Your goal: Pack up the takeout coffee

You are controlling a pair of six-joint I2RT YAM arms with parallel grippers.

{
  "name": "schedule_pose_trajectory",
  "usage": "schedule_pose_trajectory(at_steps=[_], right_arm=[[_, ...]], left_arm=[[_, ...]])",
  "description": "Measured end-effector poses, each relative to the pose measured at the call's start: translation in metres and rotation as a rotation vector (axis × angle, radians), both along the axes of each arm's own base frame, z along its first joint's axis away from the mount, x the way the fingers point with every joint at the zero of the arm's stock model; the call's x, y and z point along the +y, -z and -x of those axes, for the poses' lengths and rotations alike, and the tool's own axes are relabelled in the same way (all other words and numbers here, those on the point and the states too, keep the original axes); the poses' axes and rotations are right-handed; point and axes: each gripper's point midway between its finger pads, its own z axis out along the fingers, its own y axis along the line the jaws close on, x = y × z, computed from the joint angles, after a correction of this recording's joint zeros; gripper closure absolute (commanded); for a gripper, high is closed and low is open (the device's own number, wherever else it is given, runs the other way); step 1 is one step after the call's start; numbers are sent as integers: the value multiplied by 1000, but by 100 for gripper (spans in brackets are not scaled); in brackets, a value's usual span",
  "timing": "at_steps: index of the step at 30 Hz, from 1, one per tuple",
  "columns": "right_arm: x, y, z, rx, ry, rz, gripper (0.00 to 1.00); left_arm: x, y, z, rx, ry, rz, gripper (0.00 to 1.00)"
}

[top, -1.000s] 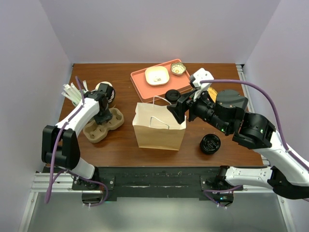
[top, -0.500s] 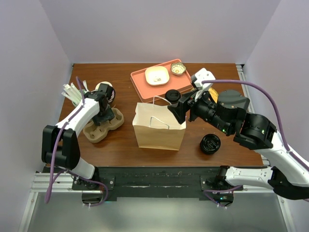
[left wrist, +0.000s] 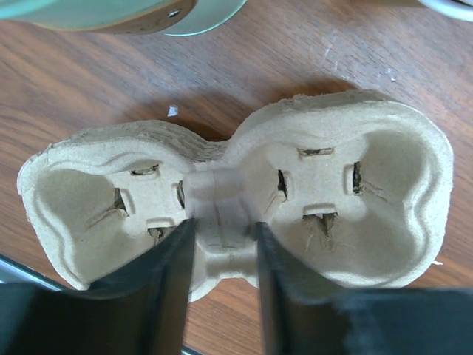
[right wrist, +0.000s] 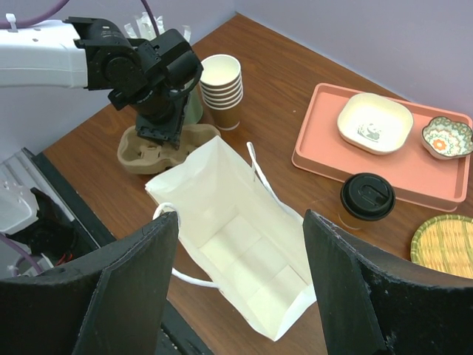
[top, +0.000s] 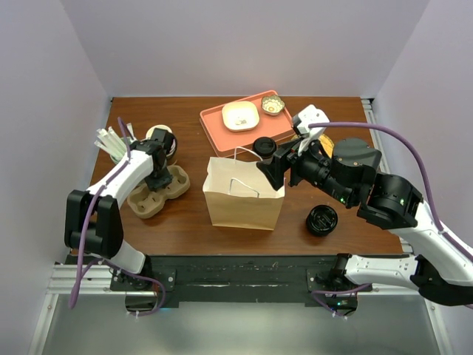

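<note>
The takeout coffee [top: 264, 146], a small cup with a black lid, stands just behind the open brown paper bag [top: 244, 194]; it also shows in the right wrist view [right wrist: 367, 198]. My right gripper [top: 272, 171] hangs open and empty above the bag's mouth [right wrist: 240, 220]; the bag [right wrist: 244, 251] is empty inside. My left gripper [top: 157, 180] is down on a pulp cup carrier [top: 148, 201] at the left. In the left wrist view its fingers [left wrist: 222, 229] clasp the carrier's [left wrist: 355, 222] middle bridge from both sides.
An orange tray [top: 214, 122] at the back holds a white dish [top: 241, 115] and a small patterned bowl [top: 273, 105]. A stack of lidless paper cups [top: 162, 139] and straws [top: 109, 140] stand far left. A squat black round piece [top: 322, 220] lies right of the bag.
My left gripper has hardly moved over the carrier. The right arm, the bag and the coffee have hardly moved.
</note>
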Motion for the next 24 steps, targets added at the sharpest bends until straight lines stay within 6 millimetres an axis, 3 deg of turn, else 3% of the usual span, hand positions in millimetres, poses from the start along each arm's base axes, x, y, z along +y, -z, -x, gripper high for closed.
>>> schedule_pose_trajectory(at_steps=[1, 4, 9, 13, 16, 24], right_arm=[[0, 1, 0, 1, 0, 1, 28], [0, 1, 0, 1, 0, 1, 28], [0, 1, 0, 1, 1, 0, 28], [1, 2, 0, 7, 1, -3, 28], [2, 3, 0, 10, 1, -4, 28], [2, 2, 0, 12, 0, -9, 28]], left_arm=[[0, 0, 0, -1, 0, 0, 79], [0, -1, -1, -5, 0, -3, 82], [4, -11, -1, -2, -6, -22, 79], [5, -19, -1, -22, -8, -26, 59], [5, -22, -2, -36, -4, -23, 49], [4, -11, 0, -26, 13, -16, 40]])
